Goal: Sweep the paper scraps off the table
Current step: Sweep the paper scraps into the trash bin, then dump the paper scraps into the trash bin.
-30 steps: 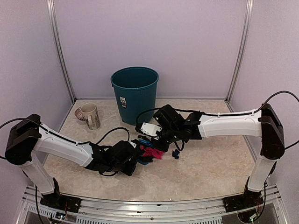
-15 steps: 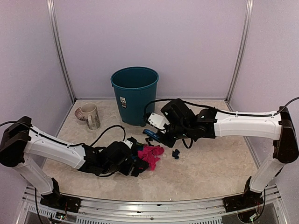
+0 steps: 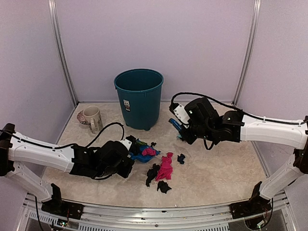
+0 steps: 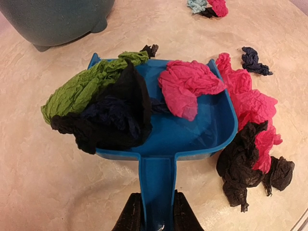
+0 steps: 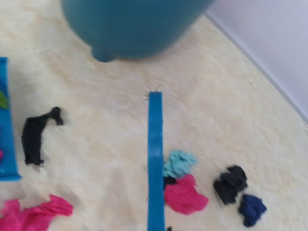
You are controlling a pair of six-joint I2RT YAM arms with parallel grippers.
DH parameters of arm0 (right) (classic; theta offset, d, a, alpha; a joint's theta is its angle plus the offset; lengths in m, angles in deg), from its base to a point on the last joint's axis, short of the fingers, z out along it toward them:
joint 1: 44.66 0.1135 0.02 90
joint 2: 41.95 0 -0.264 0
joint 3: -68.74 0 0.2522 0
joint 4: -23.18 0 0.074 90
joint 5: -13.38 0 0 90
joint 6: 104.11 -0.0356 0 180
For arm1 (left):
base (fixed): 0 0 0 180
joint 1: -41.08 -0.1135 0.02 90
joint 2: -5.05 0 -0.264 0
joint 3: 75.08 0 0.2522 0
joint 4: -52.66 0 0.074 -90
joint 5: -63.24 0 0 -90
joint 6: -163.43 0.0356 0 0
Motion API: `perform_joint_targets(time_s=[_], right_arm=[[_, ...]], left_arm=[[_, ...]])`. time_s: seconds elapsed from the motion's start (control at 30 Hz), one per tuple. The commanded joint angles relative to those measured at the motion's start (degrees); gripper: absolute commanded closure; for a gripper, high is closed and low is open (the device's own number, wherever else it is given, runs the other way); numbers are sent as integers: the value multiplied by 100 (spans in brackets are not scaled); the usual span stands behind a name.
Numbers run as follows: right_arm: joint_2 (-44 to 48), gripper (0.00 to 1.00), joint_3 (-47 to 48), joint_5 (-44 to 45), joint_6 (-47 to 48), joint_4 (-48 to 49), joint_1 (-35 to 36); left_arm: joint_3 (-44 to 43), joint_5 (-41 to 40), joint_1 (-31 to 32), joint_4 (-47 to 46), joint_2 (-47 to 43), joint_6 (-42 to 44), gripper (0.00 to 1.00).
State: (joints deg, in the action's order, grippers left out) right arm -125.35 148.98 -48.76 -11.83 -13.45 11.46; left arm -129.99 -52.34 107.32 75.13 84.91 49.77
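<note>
My left gripper (image 4: 156,216) is clamped tight on the handle of the blue dustpan (image 4: 192,130). Its fingers (image 4: 130,217) pinch the handle from both sides. The pan is held up off the table (image 3: 221,168), mouth facing away from me.

Some of the paper scraps (image 4: 185,89) sit inside the pan. There is a crumpled magenta wad toward the right and a big black wad (image 4: 110,115) on the left. A wrinkled olive-green piece (image 4: 82,89) drapes over the left rim. Just beside the pan's right wall, on the bare table, lies a long magenta piece (image 4: 250,103). Black wads (image 4: 238,163) touch it at its near end, and a small dark blue scrap (image 4: 252,60) lies a little farther out.

My right gripper (image 3: 185,134) is closed on the brush (image 5: 155,159). From my wrist the brush shows edge-on as a thin blue strip with a few stray bristles at its tip. It points toward the foot of the teal bin (image 5: 130,24). My own fingers are out of that view.

Around the strip more scraps lie loose on the table. A light teal bit (image 5: 179,162) touches a magenta one (image 5: 185,196). To their right are a black wad (image 5: 231,180) and a dark blue wad (image 5: 251,210). Off to the left, well apart from these, lies a thin black strip (image 5: 36,137).
</note>
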Motion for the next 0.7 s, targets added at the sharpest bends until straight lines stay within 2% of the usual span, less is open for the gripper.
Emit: perform_joint_targets(time_s=[0.0,0.23,0.47,0.67], right_arm=[[391,100,-307,175,-345,134,-103],[648,100,-765,92,-624,282,-270],[879,100,-1063,-26,-677,442,-346],[889,100,-1153,-131,-664,593,-367]], left_arm=[[-363,-193,62,455,-341,126,100],[-957,-194,109,988,-859,451,100],[-2087,-56,89,1843,-1183,895,100],[-3329,143,-348,2565,-1002,1345,100]])
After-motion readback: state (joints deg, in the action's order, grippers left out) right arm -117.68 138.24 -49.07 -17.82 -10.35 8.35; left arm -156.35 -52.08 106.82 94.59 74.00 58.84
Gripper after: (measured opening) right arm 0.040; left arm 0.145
